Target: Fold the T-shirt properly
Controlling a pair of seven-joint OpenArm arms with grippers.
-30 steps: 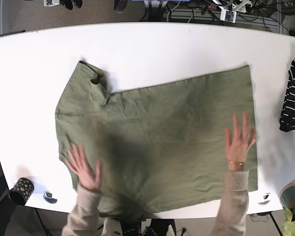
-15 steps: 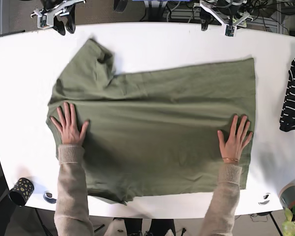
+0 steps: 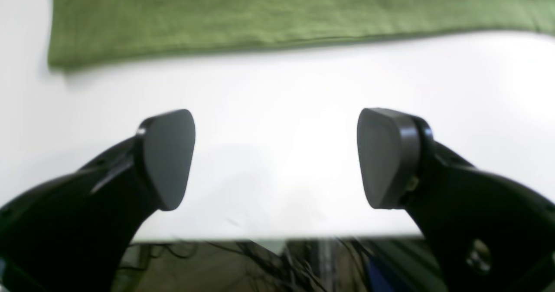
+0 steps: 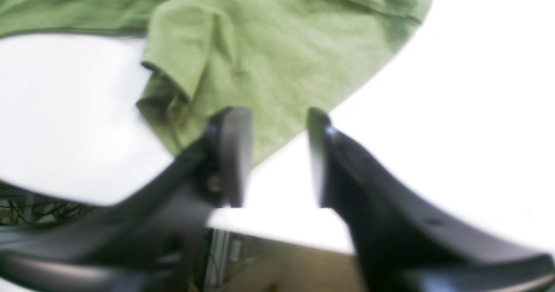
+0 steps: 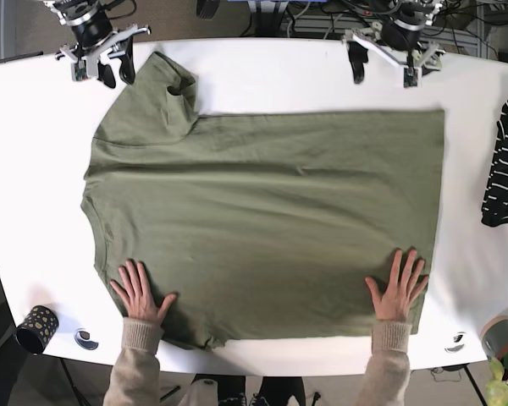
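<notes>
On the white bench [image 5: 262,68] an olive-green T-shirt [image 5: 262,211] is spread flat, its long axis running across the base view. At that view's lower left corner a dark speckled cup [image 5: 36,328] is stood at the bench edge, with a small round object [image 5: 86,339] just beside it.

At the upper left the right end effector [image 5: 102,61] is held above the bench, just beside the shirt's rumpled sleeve [image 5: 171,85]. In the right wrist view its jaws are seen parted by a narrow gap with nothing between them, and the sleeve's folded hem [image 4: 173,88] is seen just ahead of the fingertips; whether cloth is touched cannot be told from the blurred picture.

Along the near edge, a person's two hands are pressed flat on the shirt: one [image 5: 138,292] near the lower left, the other [image 5: 398,288] near the lower right corner, both in beige knit cuffs.

At the upper right the left end effector [image 5: 388,59] is held over bare bench, apart from the shirt's straight far edge [image 3: 277,44]. Its jaws are spread wide and empty.

At the far right a black-and-white striped garment [image 5: 506,165] is laid at the bench edge, well apart from the shirt.
</notes>
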